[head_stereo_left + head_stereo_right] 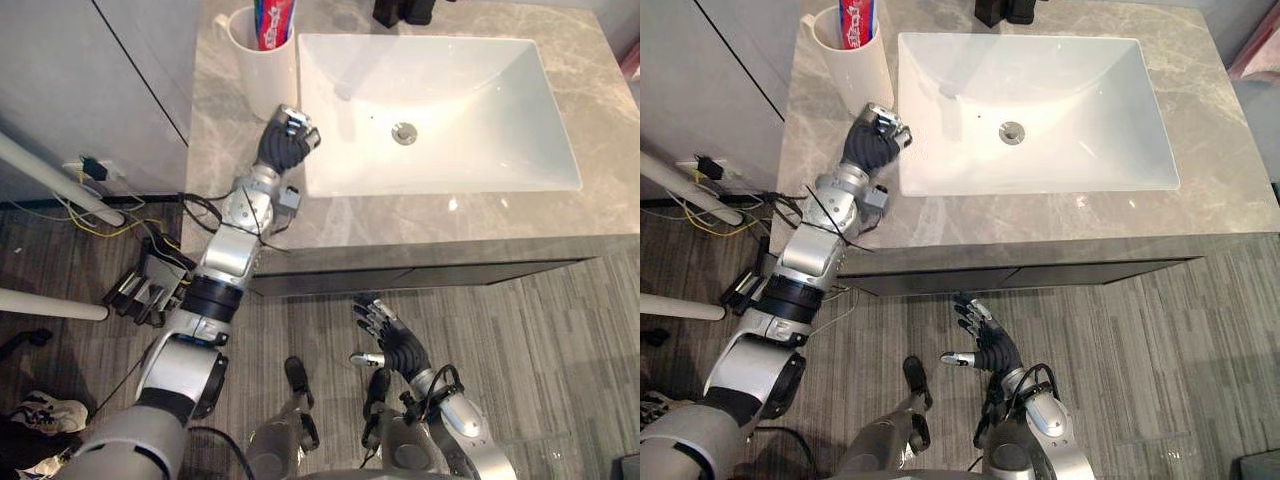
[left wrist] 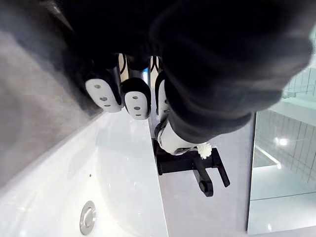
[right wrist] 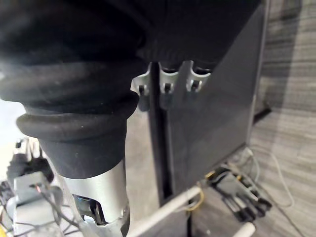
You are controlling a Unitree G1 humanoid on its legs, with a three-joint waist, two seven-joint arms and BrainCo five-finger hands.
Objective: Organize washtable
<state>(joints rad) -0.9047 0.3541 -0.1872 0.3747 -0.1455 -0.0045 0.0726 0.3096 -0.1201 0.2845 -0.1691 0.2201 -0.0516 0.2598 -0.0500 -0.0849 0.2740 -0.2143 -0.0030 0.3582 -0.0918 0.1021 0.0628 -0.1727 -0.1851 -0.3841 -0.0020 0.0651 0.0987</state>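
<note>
Worryingly, the left hand (image 1: pixel 290 135), curled on a toothbrush, is hovering just beside the white cup (image 1: pixel 262 72) holding toothpaste (image 1: pixel 272 25) by the sink (image 1: pixel 470 80), so any sideways swing is risking toppling it, while the open right hand (image 1: pixel 385 335) is hanging below the countertop (image 1: pixel 400 215).

A floor of grey wood-grain planks (image 1: pixel 560 330) is shown, bordered at the left by a plain grey wall panel (image 1: pixel 90 70). Two white poles are seen at the left, an upper one (image 1: pixel 50 175) slanting near the wall and a lower one (image 1: pixel 50 303) nearly level; between them a black power strip (image 1: pixel 145 285) is laid on the floor, with yellow wires (image 1: pixel 100 225) trailed near a plug (image 1: pixel 90 168) low on the wall. A white sneaker (image 1: pixel 45 410) is seen at the lower left.
</note>
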